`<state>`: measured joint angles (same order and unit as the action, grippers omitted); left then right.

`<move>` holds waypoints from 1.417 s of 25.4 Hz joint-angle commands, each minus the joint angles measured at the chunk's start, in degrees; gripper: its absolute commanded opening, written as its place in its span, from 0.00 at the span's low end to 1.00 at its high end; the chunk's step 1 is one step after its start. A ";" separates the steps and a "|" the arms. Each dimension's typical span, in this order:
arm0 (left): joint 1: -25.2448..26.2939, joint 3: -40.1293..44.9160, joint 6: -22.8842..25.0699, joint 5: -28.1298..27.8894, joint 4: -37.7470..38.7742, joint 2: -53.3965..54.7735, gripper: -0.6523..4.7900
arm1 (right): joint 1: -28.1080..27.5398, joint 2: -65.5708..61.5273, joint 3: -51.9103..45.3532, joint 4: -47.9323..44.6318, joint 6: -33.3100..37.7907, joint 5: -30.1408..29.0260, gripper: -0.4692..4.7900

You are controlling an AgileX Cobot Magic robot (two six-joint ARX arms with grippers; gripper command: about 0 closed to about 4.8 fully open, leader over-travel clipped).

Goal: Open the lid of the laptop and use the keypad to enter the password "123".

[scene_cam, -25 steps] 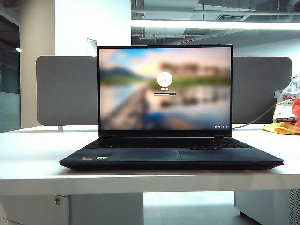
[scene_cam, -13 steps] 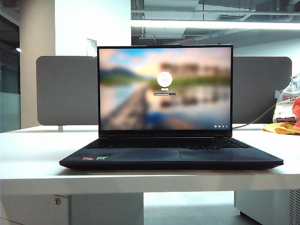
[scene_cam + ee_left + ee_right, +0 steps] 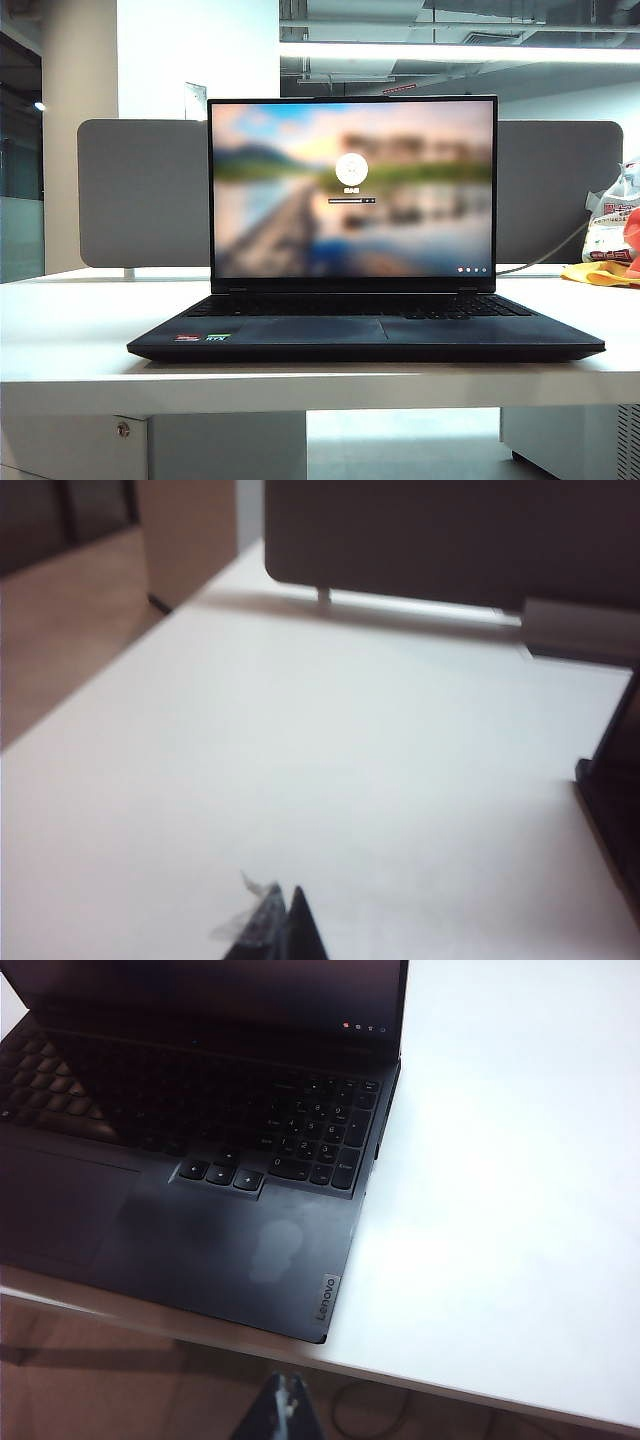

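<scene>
Jaws of left gripper [image 3: 282,925] and right gripper [image 3: 287,1407] apparently pinched beside slim matte laptop [image 3: 365,335].

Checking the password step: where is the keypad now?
In the exterior view the keypad is a dark band mid-table between lid and trackpad.

You get strong backlight in the exterior view: a ceiling strip light [image 3: 450,50] and pale walls blow out, so the laptop [image 3: 365,335] deck reads near-black. The lit screen [image 3: 352,190] is bright, its wallpaper itself blurred. The white table [image 3: 60,340] glares along its front edge. Your left wrist view is soft all over, smeared, with the grey divider [image 3: 450,540] dark and a soft shadow beneath it. Your right wrist view is sharper; tabletop overexposed, keypad [image 3: 310,1135] dim, a pale smudge on the palm rest.
</scene>
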<state>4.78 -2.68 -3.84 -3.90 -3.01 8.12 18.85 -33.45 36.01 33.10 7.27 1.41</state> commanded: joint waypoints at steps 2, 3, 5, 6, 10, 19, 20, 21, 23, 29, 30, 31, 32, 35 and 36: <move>1.01 2.27 2.05 0.37 1.64 -7.45 0.12 | 0.07 0.11 0.11 -0.35 0.24 -0.02 0.08; 1.05 2.27 2.60 0.52 1.90 -8.11 0.12 | 0.07 0.11 0.11 -0.35 0.24 -0.02 0.08; 1.22 2.27 4.31 2.60 2.10 -7.96 0.12 | 0.07 0.11 0.09 -0.20 0.24 -0.04 0.08; 1.22 2.27 4.98 3.21 2.16 -7.96 0.12 | 0.07 0.11 0.11 -0.37 0.24 -0.04 0.08; 1.22 2.27 5.60 4.83 2.32 -7.96 0.12 | 0.07 0.11 0.09 -0.35 0.22 -0.02 0.08; 1.18 2.27 4.44 6.71 2.51 -7.96 0.12 | 0.07 0.11 0.09 -0.33 0.22 -0.02 0.08; 1.18 2.27 4.44 6.71 2.51 -7.96 0.12 | 0.07 0.11 0.09 -0.33 0.22 -0.02 0.08; 1.18 2.27 4.44 6.71 2.51 -7.96 0.12 | 0.07 0.11 0.09 -0.33 0.24 -0.02 0.08; 1.18 2.27 4.44 6.71 2.51 -7.96 0.12 | 0.07 0.11 0.09 -0.33 0.22 -0.02 0.08; 1.18 2.27 4.44 6.71 2.51 -7.96 0.12 | 0.07 0.11 0.09 -0.33 0.22 -0.02 0.08; 1.18 2.27 4.44 6.71 2.51 -7.96 0.12 | 0.07 0.11 0.09 -0.33 0.24 -0.02 0.08; 1.18 2.27 4.42 6.71 2.51 -7.96 0.12 | 0.07 0.11 0.09 -0.33 0.22 -0.02 0.08; 1.18 2.27 4.44 6.71 2.51 -7.96 0.12 | 0.07 0.11 0.09 -0.33 0.22 -0.02 0.08; 1.18 2.27 4.44 6.71 2.51 -7.96 0.12 | 0.04 0.11 0.09 -0.35 -13.94 2.36 0.08; 1.18 2.27 4.44 6.71 2.51 -7.96 0.12 | 0.04 0.11 0.09 -0.33 -17.16 3.21 0.08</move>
<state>5.96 -0.40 0.56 2.46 -0.14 0.16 18.83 -33.45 35.99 33.36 -0.82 2.68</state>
